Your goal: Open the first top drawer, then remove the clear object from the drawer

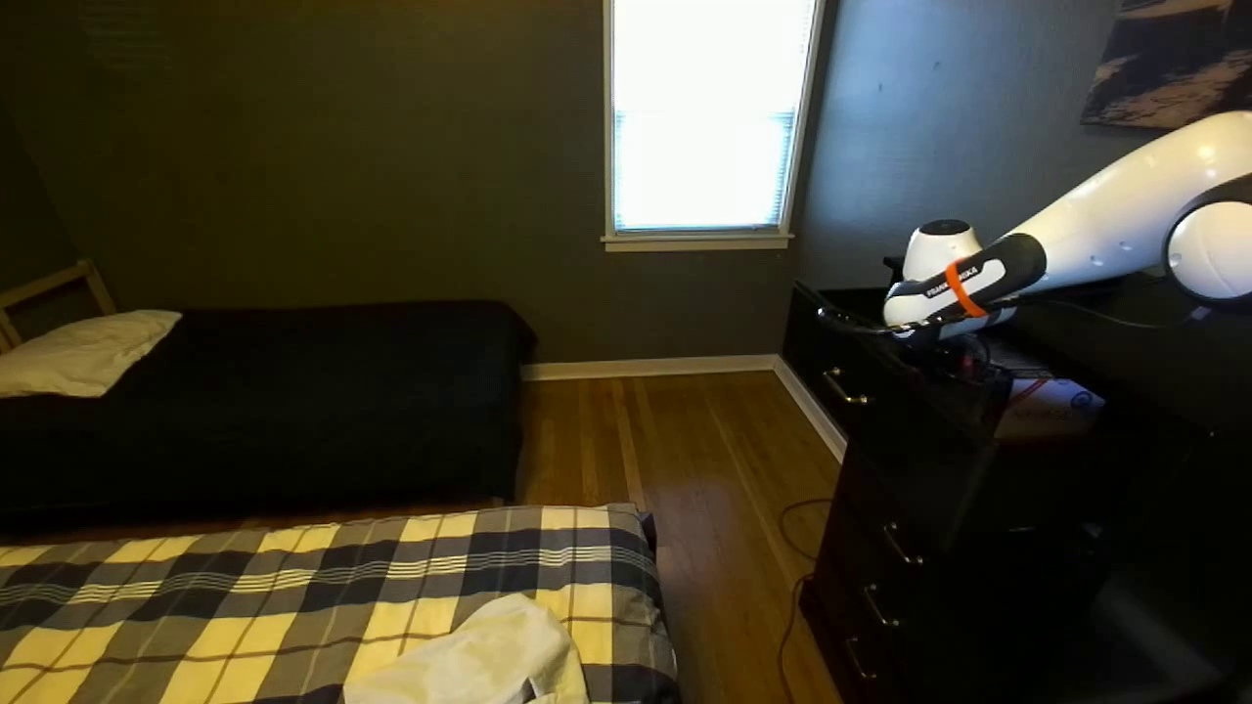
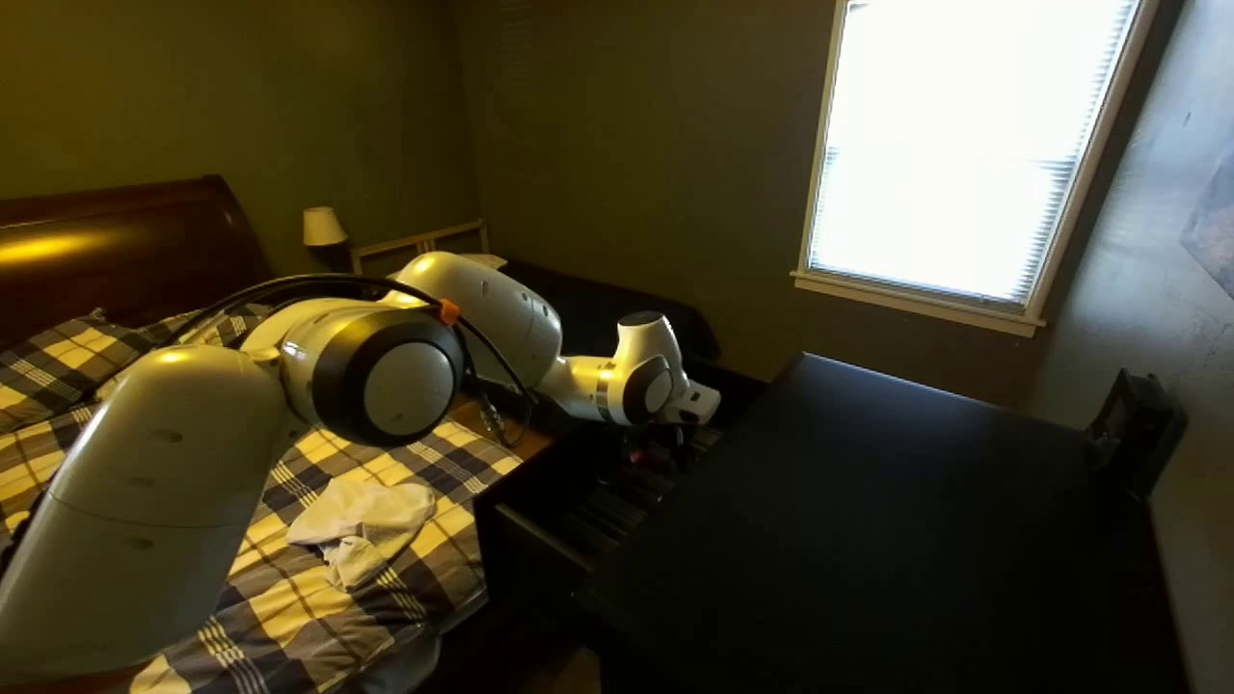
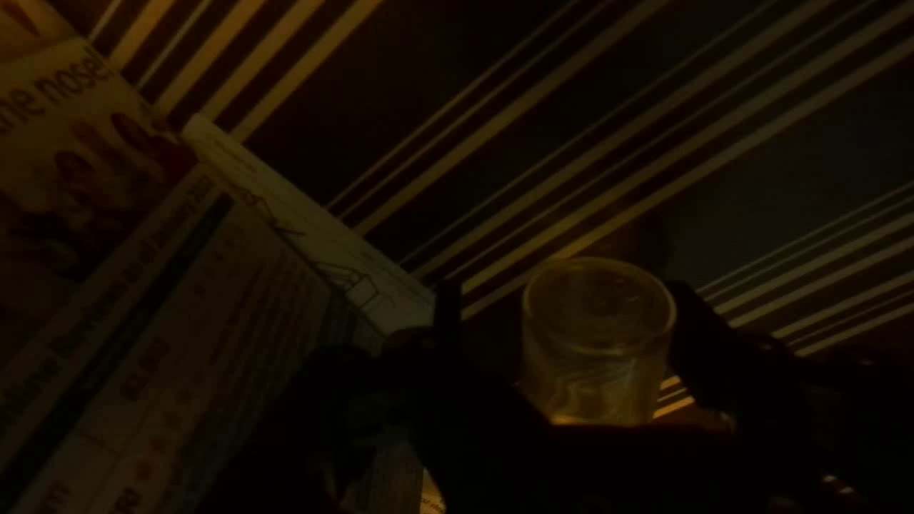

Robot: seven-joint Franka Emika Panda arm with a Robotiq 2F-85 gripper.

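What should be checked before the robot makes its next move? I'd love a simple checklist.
Likely next: the tool closes.
1. Top drawer open: ok.
2. Clear cup between the fingers: ok in the wrist view.
3. Tool open: ok, a gap shows beside the cup.
4. Fingers low enough for a grip: cannot tell.
5. Printed material clear of the fingers: cannot tell, too dark.
6. Wrist-view lighting: not ok, very dark.

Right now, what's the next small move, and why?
Probably ease the gripper shut slowly: in the wrist view its open jaws show either side of the clear object, a gap on one side. That view is too dark to judge depth. The top drawer is open.
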